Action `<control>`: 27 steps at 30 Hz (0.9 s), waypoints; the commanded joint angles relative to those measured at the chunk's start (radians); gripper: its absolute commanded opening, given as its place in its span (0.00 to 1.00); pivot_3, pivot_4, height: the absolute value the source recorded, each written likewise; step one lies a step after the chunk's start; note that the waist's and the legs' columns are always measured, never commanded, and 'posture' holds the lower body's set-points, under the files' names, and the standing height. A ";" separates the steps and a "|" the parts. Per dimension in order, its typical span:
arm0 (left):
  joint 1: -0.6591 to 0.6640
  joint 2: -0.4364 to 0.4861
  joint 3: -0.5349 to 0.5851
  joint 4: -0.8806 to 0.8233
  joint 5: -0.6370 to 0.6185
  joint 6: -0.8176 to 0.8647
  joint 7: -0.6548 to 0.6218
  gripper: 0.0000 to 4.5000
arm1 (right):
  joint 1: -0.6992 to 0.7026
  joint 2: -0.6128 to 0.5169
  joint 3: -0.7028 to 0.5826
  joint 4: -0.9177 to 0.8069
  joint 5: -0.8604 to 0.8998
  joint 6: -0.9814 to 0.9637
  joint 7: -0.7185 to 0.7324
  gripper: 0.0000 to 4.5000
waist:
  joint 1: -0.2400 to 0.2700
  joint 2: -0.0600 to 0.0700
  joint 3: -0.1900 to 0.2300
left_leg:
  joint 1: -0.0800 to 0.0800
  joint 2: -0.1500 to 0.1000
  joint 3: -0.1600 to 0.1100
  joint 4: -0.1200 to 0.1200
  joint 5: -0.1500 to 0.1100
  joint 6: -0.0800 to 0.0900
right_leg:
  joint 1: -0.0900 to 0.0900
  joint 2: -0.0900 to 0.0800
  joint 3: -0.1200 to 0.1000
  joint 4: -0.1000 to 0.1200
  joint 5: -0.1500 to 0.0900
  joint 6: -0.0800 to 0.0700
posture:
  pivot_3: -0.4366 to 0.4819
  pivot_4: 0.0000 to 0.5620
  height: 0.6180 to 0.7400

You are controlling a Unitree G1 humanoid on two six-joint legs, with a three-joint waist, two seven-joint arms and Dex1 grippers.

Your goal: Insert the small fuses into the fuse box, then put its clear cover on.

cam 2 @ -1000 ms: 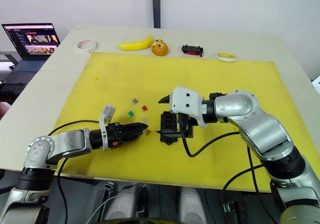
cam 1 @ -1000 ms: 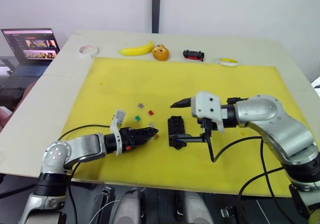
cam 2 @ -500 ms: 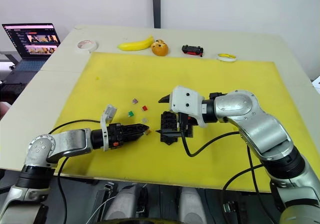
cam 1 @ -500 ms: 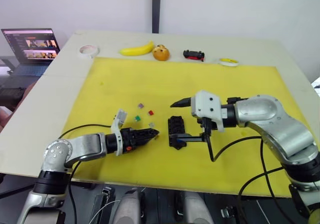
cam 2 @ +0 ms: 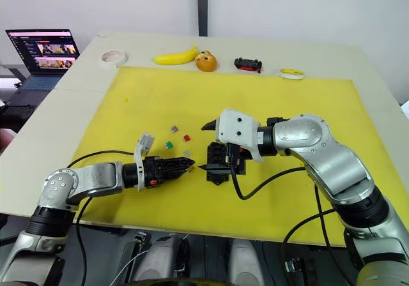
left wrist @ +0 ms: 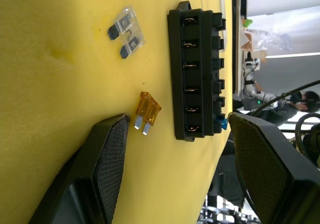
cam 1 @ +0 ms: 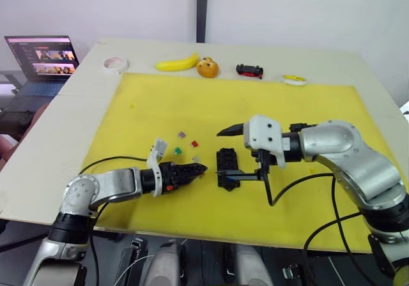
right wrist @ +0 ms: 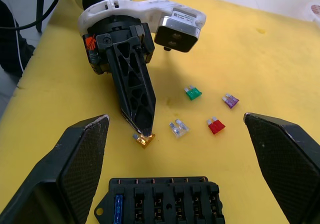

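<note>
Fuse box [right wrist: 159, 202] lies flat on the yellow mat [cam 1: 268, 107], one blue fuse [right wrist: 118, 205] seated in an end slot, other slots bare. Amber fuse [right wrist: 145, 140] lies beside it at the left gripper [right wrist: 142, 126], fingers partly open, holding nothing; clear [right wrist: 178, 128], red [right wrist: 216, 125], green [right wrist: 193, 92] and purple [right wrist: 230, 101] fuses lie loose nearby. Right gripper [cam 1: 234, 156] straddles the box wide open, empty; laptop [cam 1: 42, 50] left of table.

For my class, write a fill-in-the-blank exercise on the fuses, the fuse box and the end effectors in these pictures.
1. The fuse lying nearest the left end effector is ____ in colour.
2. The only fuse already in the fuse box is ____.
3. The right end effector has its fingers ____.
4. On the mat, between the green fuse and the fuse box lies the ____ fuse.

Missing words: amber; blue; open; clear
</note>
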 commanded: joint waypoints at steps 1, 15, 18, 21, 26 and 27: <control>-0.015 -0.014 -0.036 -0.014 0.004 -0.006 0.007 0.74 | -0.002 0.000 -0.028 -0.035 0.007 -0.008 -0.008 1.00 | 0.000 0.000 0.000 | 0.000 0.000 0.000 0.000 0.000 0.000 | 0.000 0.000 0.000 0.000 0.000 0.000 | 0.48 0.27 0.98; 0.008 -0.015 -0.035 -0.004 0.095 0.006 -0.026 0.54 | 0.022 -0.001 -0.028 -0.041 0.001 -0.022 -0.012 1.00 | 0.001 0.000 0.000 | 0.000 0.000 0.000 0.000 0.000 0.000 | 0.000 0.000 0.000 0.000 0.000 0.000 | 0.48 0.27 0.98; 0.014 -0.012 -0.030 -0.004 0.117 0.013 -0.037 0.33 | 0.019 0.000 -0.027 -0.040 0.002 -0.021 -0.011 1.00 | -0.002 0.000 0.000 | 0.000 0.000 0.000 0.000 0.000 0.000 | 0.000 0.000 0.000 0.000 0.000 0.000 | 0.48 0.27 0.98; 0.026 -0.015 -0.031 -0.004 0.145 0.016 -0.042 0.33 | 0.015 0.001 -0.026 -0.042 0.003 -0.018 -0.011 1.00 | -0.004 0.000 0.000 | 0.000 0.000 0.000 0.000 0.000 0.000 | 0.000 0.000 0.000 0.000 0.000 0.000 | 0.48 0.27 0.98; 0.040 -0.022 -0.024 -0.007 0.163 0.017 -0.046 0.33 | 0.008 0.001 -0.025 -0.045 0.006 -0.013 -0.011 1.00 | -0.005 0.000 0.000 | 0.001 0.000 0.000 0.000 0.000 0.000 | 0.000 0.001 0.000 0.000 0.000 0.000 | 0.48 0.27 0.98; 0.041 -0.023 -0.023 -0.007 0.166 0.018 -0.048 0.33 | 0.007 0.000 -0.025 -0.045 0.006 -0.013 -0.010 1.00 | -0.005 0.000 0.000 | 0.001 0.000 0.000 0.000 0.000 0.000 | 0.000 0.001 0.000 0.000 0.000 0.000 | 0.48 0.27 0.98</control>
